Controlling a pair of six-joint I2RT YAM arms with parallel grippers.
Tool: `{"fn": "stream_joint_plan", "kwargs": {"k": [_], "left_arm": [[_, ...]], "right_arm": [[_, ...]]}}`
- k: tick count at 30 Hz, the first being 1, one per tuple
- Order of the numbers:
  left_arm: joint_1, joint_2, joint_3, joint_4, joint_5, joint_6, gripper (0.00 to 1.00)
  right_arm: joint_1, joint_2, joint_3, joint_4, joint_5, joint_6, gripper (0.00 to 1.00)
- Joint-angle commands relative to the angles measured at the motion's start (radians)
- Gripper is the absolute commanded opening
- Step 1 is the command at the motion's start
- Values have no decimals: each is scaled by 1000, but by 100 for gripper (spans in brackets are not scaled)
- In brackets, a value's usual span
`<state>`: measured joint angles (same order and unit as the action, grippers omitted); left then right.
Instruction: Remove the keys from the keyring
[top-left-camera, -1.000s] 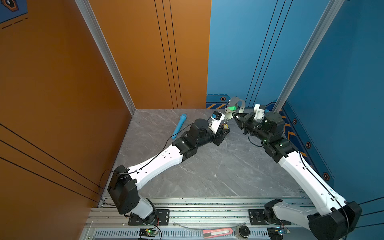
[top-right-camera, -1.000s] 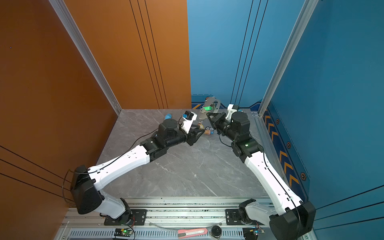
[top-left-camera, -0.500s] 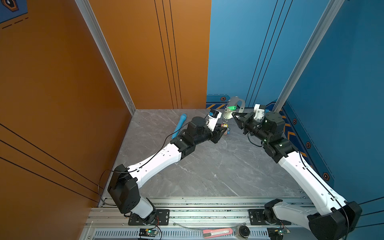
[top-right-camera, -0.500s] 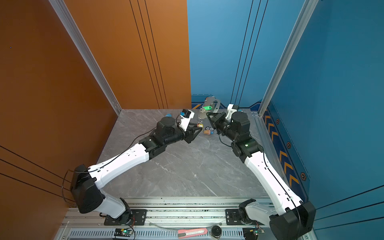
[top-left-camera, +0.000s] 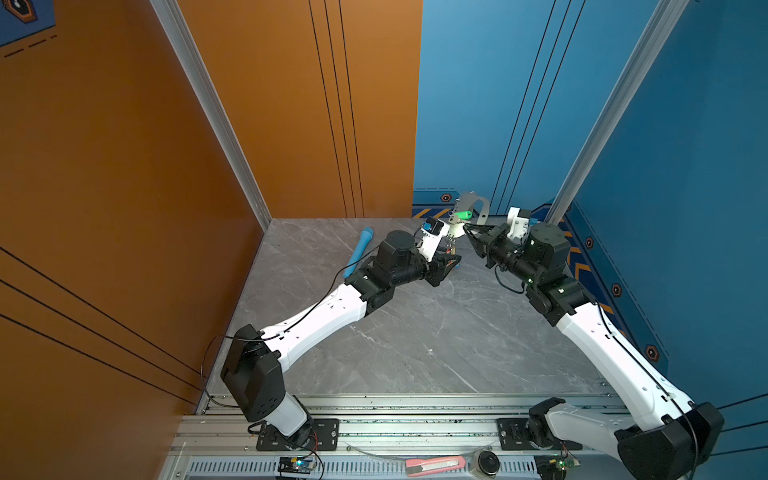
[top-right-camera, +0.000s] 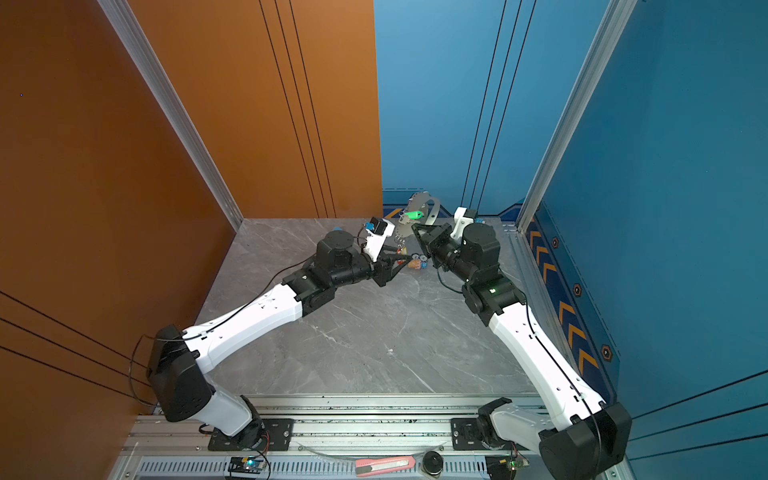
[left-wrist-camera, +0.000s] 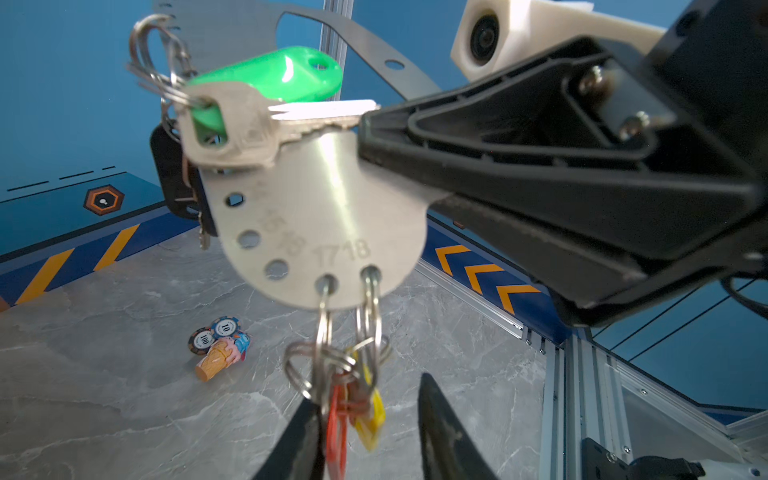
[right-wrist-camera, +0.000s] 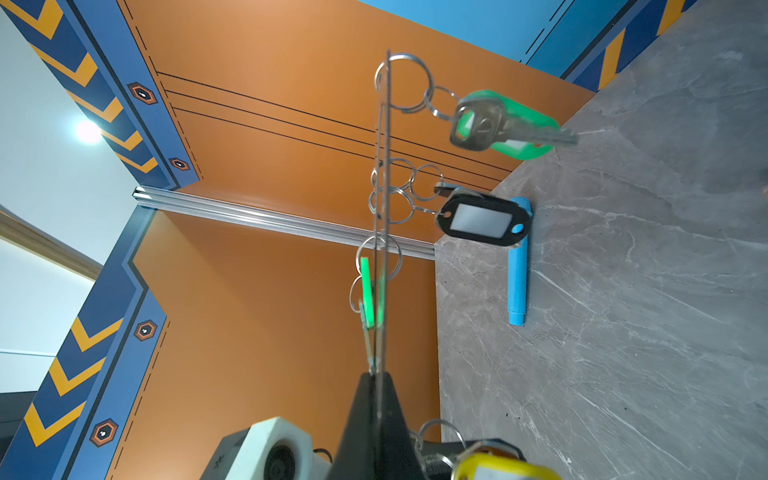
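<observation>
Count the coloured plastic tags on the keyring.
5. A green tag hanging off the keyring's far end; a second green tag lying edge-on nearer the right gripper; a black tag hanging midway; a red tag and a yellow tag inside the open left gripper. More may be hidden.

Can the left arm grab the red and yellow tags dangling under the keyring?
Probably yes: the left gripper is open right around the red tag and yellow tag, with nothing in between, and the right gripper holds the keyring up.
</observation>
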<state>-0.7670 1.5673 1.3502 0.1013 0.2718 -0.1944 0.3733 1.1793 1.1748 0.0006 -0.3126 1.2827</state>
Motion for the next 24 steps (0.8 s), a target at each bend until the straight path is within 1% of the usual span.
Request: {"fn": "stream_joint_plan", "kwargs": {"k": [1, 4, 7, 11, 14, 19, 24], "left_arm": [[-7, -25, 36, -59, -5, 31, 46], [-6, -66, 19, -108, -45, 57, 49], [-2, -106, 1, -159, -58, 67, 51], [-11, -131, -9, -192, -31, 47, 50], [-26, -140, -11, -190, 0, 24, 47], [-37, -97, 20, -178, 48, 10, 42], [-27, -57, 43, -164, 35, 16, 41]], "right_arm": [[2, -23, 22, 57, -10, -6, 0], [-4, -23, 20, 50, -8, -11, 0], [-5, -23, 18, 53, -12, -10, 0], [-4, -18, 16, 55, -15, -10, 0], [-5, -15, 16, 56, -15, -10, 0], [-2, -12, 18, 61, -20, -8, 0], [3, -14, 20, 66, -20, -2, 0]]}}
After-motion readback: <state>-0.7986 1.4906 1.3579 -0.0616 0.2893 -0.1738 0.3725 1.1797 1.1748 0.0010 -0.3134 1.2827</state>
